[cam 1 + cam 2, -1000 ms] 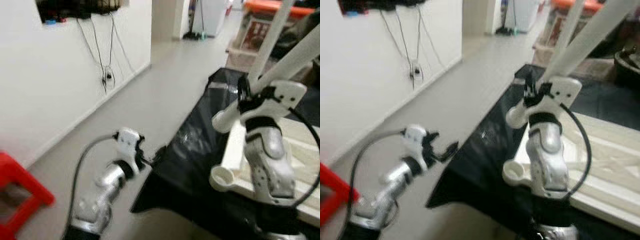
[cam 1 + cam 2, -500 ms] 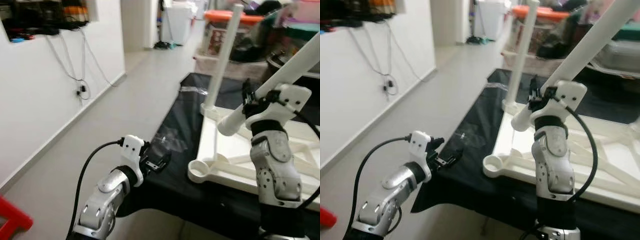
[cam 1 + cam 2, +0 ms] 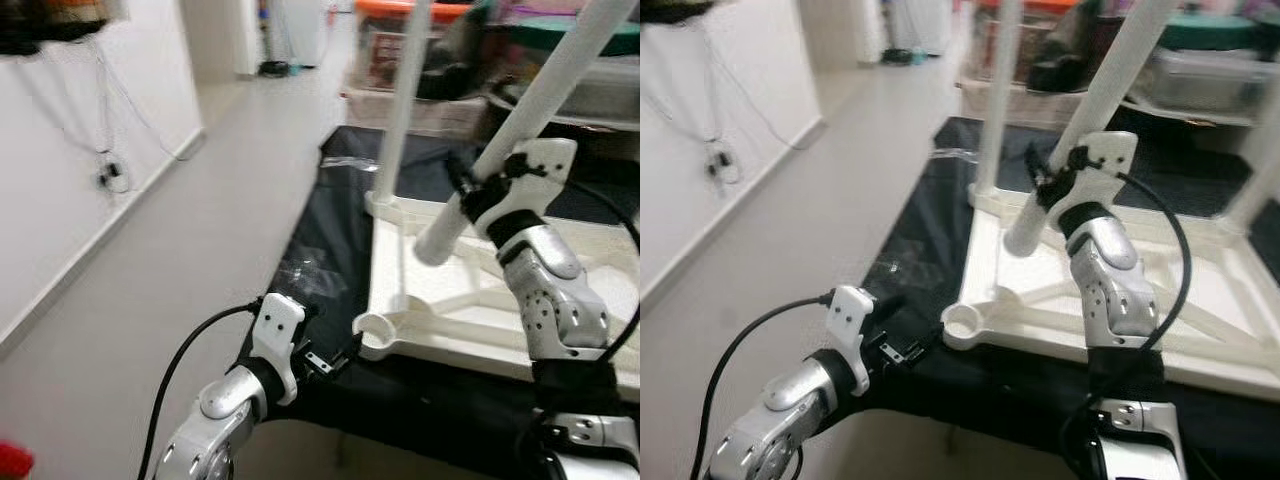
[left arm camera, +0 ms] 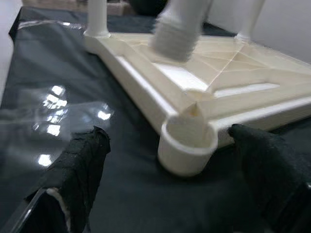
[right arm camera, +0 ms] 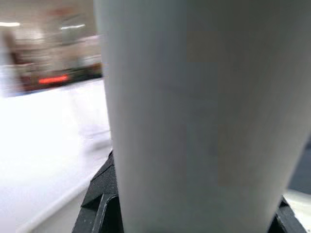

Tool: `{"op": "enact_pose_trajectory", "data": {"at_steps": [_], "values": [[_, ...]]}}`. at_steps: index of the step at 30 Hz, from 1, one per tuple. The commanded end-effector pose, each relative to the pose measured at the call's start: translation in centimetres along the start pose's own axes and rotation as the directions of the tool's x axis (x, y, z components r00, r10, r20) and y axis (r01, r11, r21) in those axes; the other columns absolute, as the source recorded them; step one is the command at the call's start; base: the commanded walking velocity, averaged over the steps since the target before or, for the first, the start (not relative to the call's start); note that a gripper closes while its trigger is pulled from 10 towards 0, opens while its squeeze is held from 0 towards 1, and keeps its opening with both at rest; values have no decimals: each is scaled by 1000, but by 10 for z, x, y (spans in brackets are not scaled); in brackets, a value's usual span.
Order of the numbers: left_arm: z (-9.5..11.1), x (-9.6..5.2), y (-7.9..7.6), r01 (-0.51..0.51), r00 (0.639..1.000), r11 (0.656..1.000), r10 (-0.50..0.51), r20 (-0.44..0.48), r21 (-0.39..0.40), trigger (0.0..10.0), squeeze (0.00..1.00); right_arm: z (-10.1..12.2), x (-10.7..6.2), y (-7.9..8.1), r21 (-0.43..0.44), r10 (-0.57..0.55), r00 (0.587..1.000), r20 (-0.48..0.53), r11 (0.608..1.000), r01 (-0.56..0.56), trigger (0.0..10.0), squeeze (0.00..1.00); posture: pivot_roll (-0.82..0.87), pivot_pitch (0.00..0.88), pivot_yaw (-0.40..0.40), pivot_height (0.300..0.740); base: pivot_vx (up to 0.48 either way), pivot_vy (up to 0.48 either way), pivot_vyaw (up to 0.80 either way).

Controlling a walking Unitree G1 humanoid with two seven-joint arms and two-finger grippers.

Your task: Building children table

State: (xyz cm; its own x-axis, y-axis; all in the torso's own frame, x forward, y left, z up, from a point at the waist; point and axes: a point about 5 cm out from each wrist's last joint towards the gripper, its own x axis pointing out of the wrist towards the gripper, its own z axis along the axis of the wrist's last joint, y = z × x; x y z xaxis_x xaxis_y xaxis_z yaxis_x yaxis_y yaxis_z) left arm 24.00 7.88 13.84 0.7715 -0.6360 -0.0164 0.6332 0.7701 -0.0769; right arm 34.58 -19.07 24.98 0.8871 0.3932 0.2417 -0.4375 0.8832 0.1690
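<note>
One table leg point(image 3: 545, 95) gripped by right hand point(image 3: 470, 195), seemingly tilted

Left claw point(image 4: 170, 160) low, fingers spread wide; right claw point(image 3: 468, 192) raised on bent arm, clamped shut, wrist tilted.

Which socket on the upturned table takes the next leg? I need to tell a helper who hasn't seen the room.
Find the black sheet and the white tabletop lying upside down on it. Go to its corner nearest the left gripper: the round socket there is open and legless, whereas the corner behind it already carries an upright leg.
</note>
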Motion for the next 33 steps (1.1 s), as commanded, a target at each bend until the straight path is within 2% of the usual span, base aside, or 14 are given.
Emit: {"op": "enact_pose_trajectory", "data": {"at_steps": [1, 3, 4, 6, 7, 9, 18, 21, 23, 25, 28, 33], "values": [[1, -3, -6, 23, 1000, 1000, -23, -14, 13, 10000, 0, 6, -2, 3, 49, 120, 993, 9, 992, -120, 10000, 0, 95, 45, -101, 740, 0, 0, 0], [2, -8, -9, 36, 999, 999, -35, -18, 17, 10000, 0, 7, -6, 3, 89, 232, 973, 7, 969, -231, 10000, 0, 105, 65, -108, 740, 0, 0, 0], [2, -8, -9, 36, 999, 999, -35, -18, 17, 10000, 0, 7, -6, 3, 89, 232, 973, 7, 969, -231, 10000, 0, 105, 65, -108, 740, 0, 0, 0], [4, -13, -12, 47, 999, 999, -47, -23, 9, 10000, 0, 9, -11, 4, 144, 343, 939, 14, 929, -342, 10000, 0, 109, 81, -106, 740, 0, 0, 0], [4, -13, -12, 47, 999, 999, -47, -23, 9, 10000, 0, 9, -11, 4, 144, 343, 939, 14, 929, -342, 10000, 0, 109, 81, -106, 740, 0, 0, 0], [5, -22, -16, 56, 998, 998, -56, -38, -2, 10000, 0, 2, -19, 4, 224, 494, 869, 10, 846, -483, 10000, 0, 118, 105, -106, 740, 0, 0, 0], [5, -22, -16, 56, 998, 998, -56, -38, -2, 10000, 0, 2, -19, 4, 224, 494, 869, 10, 846, -483, 10000, 0, 118, 105, -106, 740, 0, 0, 0], [7, -39, -20, 64, 996, 998, -65, -66, -19, 10000, 0, -22, -23, 6, 199, 574, 817, -62, 809, -553, 10000, 0, 151, 163, -89, 740, 0, 0, 0], [7, -39, -20, 64, 996, 998, -65, -66, -19, 10000, 0, -22, -23, 6, 199, 574, 817, -62, 809, -553, 10000, 0, 151, 163, -89, 740, 0, 0, 0], [9, -48, -23, 68, 994, 997, -70, -88, -20, 10000, 0, -27, -22, 5, 179, 609, 788, -90, 788, -588, 10000, 0, 156, 179, -83, 740, 0, 0, 0], [11, -53, -24, 68, 993, 998, -70, -100, -18, 10000, 0, -27, -22, 3, 181, 635, 766, -101, 768, -614, 10000, 0, 157, 188, -82, 740, 0, 0, 0], [12, -57, -26, 71, 991, 997, -73, -116, -21, 10000, 0, -28, -20, -1, 171, 632, 769, -93, 771, -614, 10000, 0, 160, 195, -79, 740, 0, 0, 0]]}}
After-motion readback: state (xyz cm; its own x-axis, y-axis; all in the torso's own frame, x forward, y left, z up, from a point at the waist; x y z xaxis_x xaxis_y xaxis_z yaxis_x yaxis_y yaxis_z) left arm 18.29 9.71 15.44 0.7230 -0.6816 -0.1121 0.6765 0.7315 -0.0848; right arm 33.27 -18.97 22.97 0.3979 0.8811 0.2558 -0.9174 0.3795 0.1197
